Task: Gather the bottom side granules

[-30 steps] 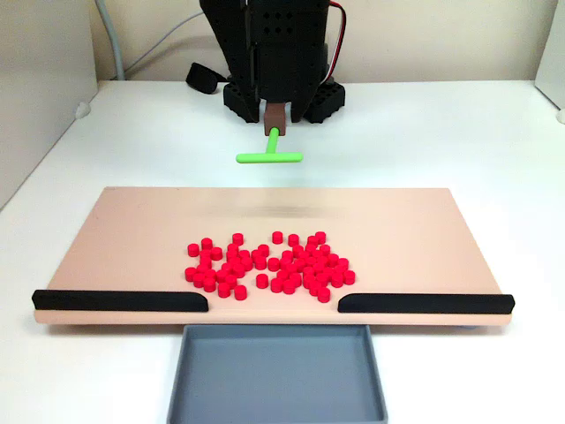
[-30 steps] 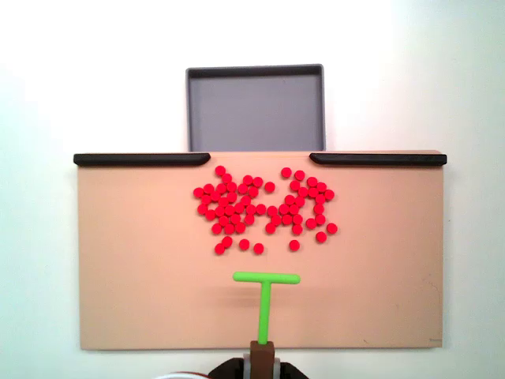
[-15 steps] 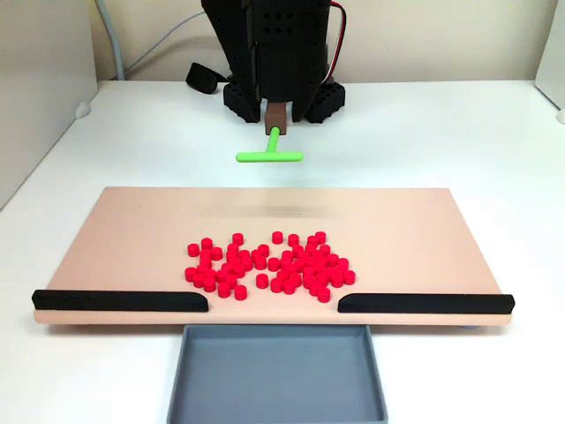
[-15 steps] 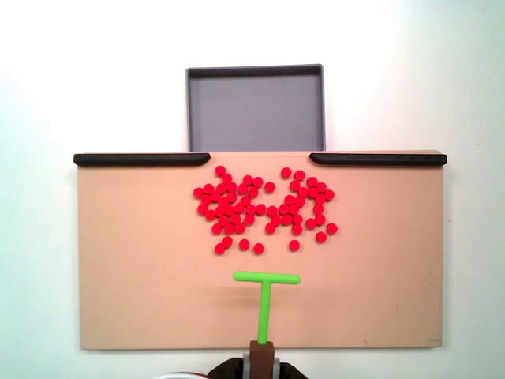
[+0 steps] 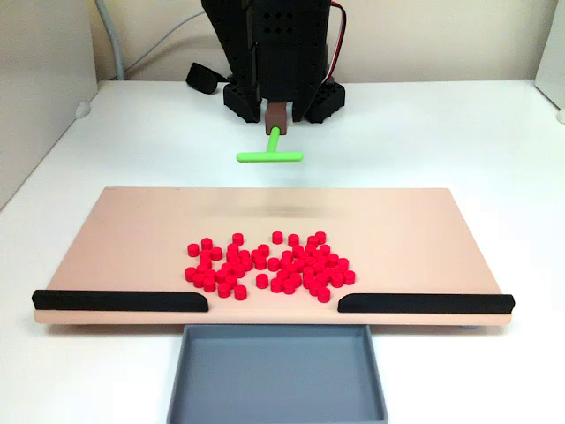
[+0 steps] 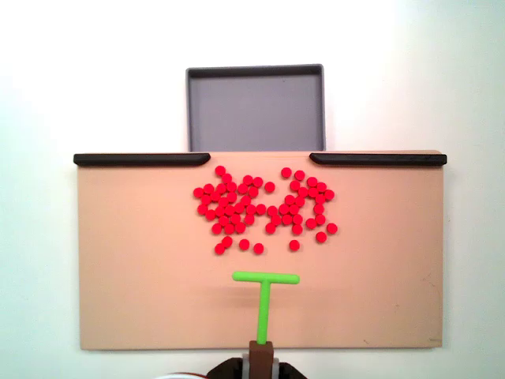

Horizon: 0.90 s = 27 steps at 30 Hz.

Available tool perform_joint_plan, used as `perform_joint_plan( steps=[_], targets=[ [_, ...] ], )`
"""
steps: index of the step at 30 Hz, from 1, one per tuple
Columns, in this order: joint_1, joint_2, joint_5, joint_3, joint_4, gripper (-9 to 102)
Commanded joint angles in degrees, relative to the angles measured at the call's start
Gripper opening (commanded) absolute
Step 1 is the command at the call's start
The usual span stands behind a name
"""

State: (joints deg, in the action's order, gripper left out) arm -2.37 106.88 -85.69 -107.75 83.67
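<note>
I see the granules (image 6: 264,212) lying on the board (image 6: 134,268) near its black rails. My fingers hold the green T-tool (image 6: 265,296) above the board, short of them. Next I lower and push forward.

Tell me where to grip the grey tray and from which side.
Judging by shape, pinch the grey tray by a thin upright side wall, coming from above. It is shallow and lies flat on the table; the wall beside the board sits too close for a finger.
</note>
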Motion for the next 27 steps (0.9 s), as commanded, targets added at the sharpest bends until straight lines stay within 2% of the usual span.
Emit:
perform_joint_plan(
  steps=[1, 27],
  targets=[
    [0.53, 0.35, 0.09, 0.88, -0.35, 0],
    [0.35, 2.20, 0.35, 0.18, -0.35, 0]
  ],
)
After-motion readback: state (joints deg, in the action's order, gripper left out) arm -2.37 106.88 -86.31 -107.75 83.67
